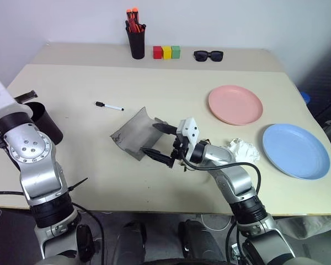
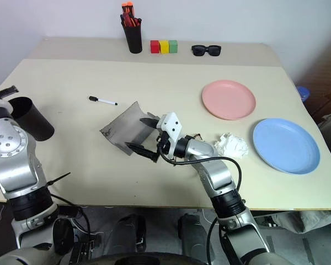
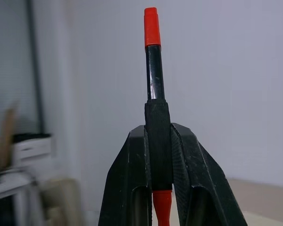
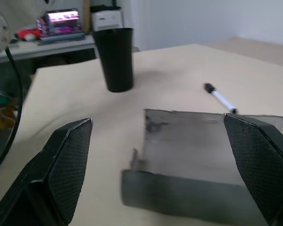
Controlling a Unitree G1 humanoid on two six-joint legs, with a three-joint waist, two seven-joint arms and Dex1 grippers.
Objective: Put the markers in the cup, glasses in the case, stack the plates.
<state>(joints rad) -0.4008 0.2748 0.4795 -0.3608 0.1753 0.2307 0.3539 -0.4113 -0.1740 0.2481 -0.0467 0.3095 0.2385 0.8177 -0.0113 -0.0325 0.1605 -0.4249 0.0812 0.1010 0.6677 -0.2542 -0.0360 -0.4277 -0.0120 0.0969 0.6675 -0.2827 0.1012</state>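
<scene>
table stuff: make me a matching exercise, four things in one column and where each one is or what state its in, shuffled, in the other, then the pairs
Things
1. black marker with red cap
2. white marker
3. grey case
4. pink plate

Places or states
A. lying open on the table, in front of the open right gripper's fingers
B. clamped in the shut left gripper
C. flat on the table, apart from the blue plate
D. lying loose on the table, between the large black cup and the case

Pairs: 1-B, 2-D, 3-A, 4-C
</scene>
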